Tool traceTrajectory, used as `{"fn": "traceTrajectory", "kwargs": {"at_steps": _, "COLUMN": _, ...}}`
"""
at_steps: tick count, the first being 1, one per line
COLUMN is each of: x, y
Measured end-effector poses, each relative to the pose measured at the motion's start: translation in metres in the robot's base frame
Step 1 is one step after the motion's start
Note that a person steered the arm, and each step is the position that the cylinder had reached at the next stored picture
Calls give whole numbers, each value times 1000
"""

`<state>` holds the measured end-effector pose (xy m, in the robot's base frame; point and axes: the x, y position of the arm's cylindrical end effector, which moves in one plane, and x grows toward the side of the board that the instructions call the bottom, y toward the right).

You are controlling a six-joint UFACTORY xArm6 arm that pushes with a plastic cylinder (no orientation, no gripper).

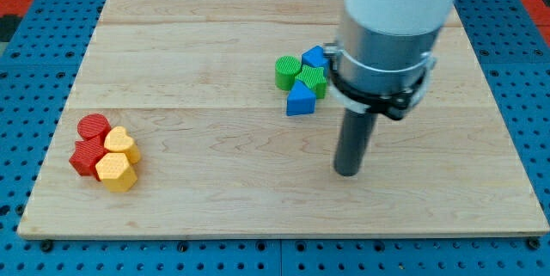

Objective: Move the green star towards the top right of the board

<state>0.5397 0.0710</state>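
Observation:
The green star point(313, 79) sits just right of the board's middle, in a tight cluster. A green round block point(287, 71) touches it on the view's left, a blue block point(314, 57) lies above it, and a blue triangle point(300, 100) lies below it. My tip point(346, 172) rests on the board, below and to the right of the cluster, clear of the blue triangle. The arm's wide grey body hides the board just right of the blue block.
A second cluster lies at the view's lower left: a red round block point(94, 126), a red block point(86, 157), a yellow heart point(121, 144) and a yellow hexagon point(115, 171). The wooden board point(198, 61) lies on a blue perforated surface.

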Motion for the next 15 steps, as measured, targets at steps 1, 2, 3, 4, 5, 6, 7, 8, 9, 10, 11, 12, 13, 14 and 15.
{"fn": "traceTrajectory", "kwargs": {"at_steps": 1, "x": 3, "y": -14}}
{"fn": "traceTrajectory", "kwargs": {"at_steps": 2, "x": -2, "y": -28}}
{"fn": "traceTrajectory", "kwargs": {"at_steps": 3, "x": -83, "y": -59}}
{"fn": "traceTrajectory", "kwargs": {"at_steps": 4, "x": -129, "y": -32}}
{"fn": "traceTrajectory", "kwargs": {"at_steps": 5, "x": -156, "y": -21}}
{"fn": "traceTrajectory", "kwargs": {"at_steps": 6, "x": -156, "y": 0}}
{"fn": "traceTrajectory", "kwargs": {"at_steps": 7, "x": -146, "y": 11}}
{"fn": "traceTrajectory", "kwargs": {"at_steps": 8, "x": -140, "y": 46}}
{"fn": "traceTrajectory", "kwargs": {"at_steps": 9, "x": -165, "y": 86}}
{"fn": "traceTrajectory", "kwargs": {"at_steps": 10, "x": -197, "y": 106}}
{"fn": "traceTrajectory", "kwargs": {"at_steps": 11, "x": -184, "y": 116}}
{"fn": "traceTrajectory", "kwargs": {"at_steps": 12, "x": -169, "y": 137}}
{"fn": "traceTrajectory", "kwargs": {"at_steps": 13, "x": -182, "y": 168}}
{"fn": "traceTrajectory", "kwargs": {"at_steps": 14, "x": -222, "y": 173}}
{"fn": "traceTrajectory", "kwargs": {"at_steps": 15, "x": -219, "y": 169}}
